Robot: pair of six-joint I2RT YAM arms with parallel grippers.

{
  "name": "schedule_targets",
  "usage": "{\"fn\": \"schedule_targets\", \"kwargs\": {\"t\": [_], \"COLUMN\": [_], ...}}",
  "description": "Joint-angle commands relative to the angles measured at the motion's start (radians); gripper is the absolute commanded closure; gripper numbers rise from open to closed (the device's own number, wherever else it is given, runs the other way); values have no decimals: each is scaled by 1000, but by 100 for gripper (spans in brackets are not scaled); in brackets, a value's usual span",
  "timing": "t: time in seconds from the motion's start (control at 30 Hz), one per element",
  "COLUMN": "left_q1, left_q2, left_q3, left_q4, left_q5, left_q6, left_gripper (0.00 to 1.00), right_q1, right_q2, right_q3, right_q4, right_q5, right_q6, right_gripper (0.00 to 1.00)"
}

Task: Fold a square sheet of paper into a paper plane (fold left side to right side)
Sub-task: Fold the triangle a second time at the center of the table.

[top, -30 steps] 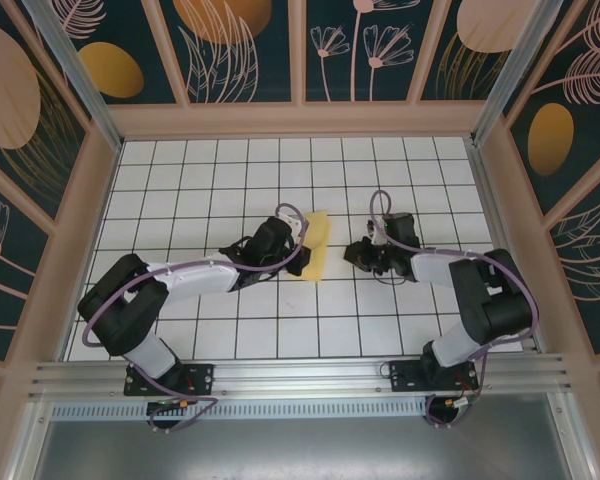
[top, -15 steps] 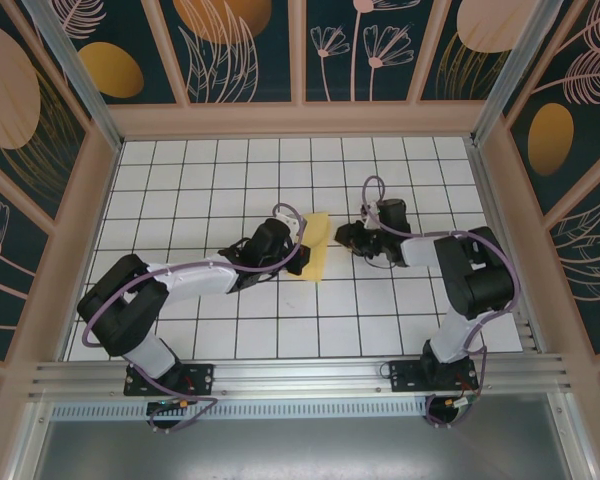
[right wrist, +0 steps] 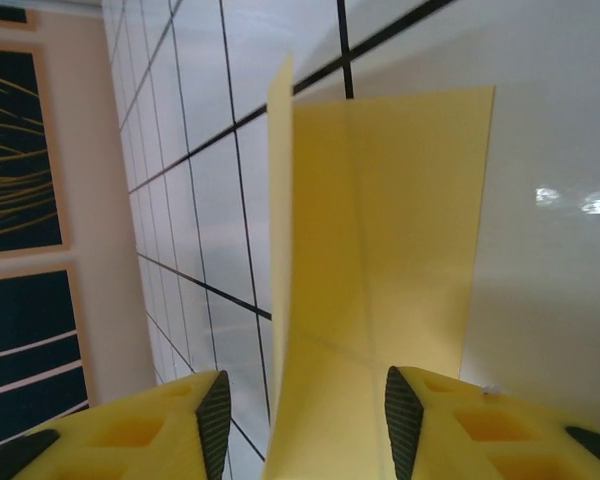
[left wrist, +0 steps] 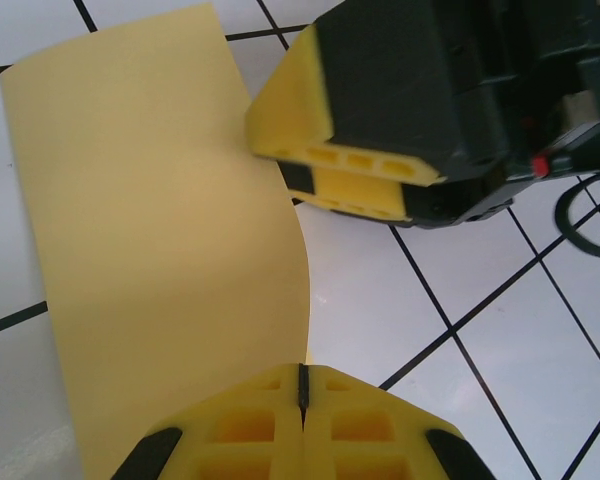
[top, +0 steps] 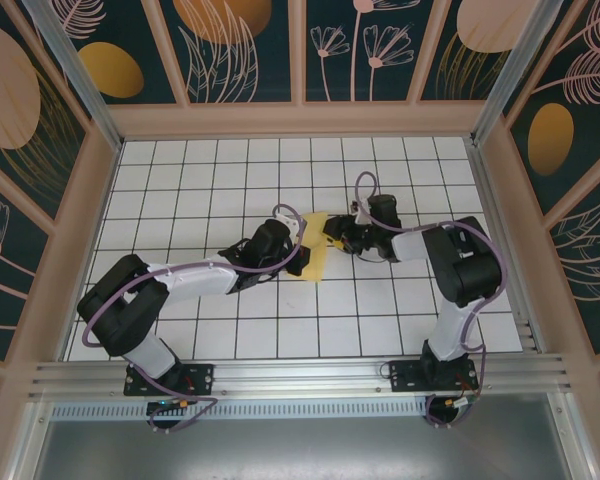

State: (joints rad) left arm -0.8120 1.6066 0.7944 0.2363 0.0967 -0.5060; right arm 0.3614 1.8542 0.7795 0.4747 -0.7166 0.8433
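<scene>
White grid table (top: 180,180) underneath. Left arm (top: 180,275) reaching in from the near left, right arm (top: 460,270) from the near right. Mid-table between them, the square sheet of paper (top: 314,265), one flap lifted. Left gripper (left wrist: 300,385) clenched, seemingly pinching the sheet's near left edge. Right gripper (right wrist: 307,392) spread apart, sheet rising between its fingers

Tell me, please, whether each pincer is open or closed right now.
Left pincer: closed on the edge of the square sheet of paper.
Right pincer: open, straddling the sheet.
</scene>
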Motion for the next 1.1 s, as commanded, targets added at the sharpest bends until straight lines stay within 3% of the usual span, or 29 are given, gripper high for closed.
{"fn": "schedule_targets", "kwargs": {"t": [0.0,0.2,0.37,0.53,0.83,1.07], "left_q1": [-8,-7,1,37,43,43], "left_q2": [-32,-126,-222,-242,-247,-238], "left_q3": [-8,-6,13,29,35,47], "left_q4": [36,-14,-83,-125,-119,-127], "left_q5": [11,-53,-158,-172,-156,-162], "left_q6": [4,0,-24,-54,-48,-37], "left_gripper": [100,47,26,23,22,22], "right_q1": [18,-8,-32,-56,-192,-310], "right_q2": [32,11,-21,-61,-263,-406], "right_q3": [48,46,109,141,68,150], "right_q4": [31,8,-236,-392,-431,-729], "right_q5": [-35,-62,-69,-99,-187,-271], "right_q6": [27,-5,-209,-332,-338,-506], "right_gripper": [59,98,100,100,100,100]}}
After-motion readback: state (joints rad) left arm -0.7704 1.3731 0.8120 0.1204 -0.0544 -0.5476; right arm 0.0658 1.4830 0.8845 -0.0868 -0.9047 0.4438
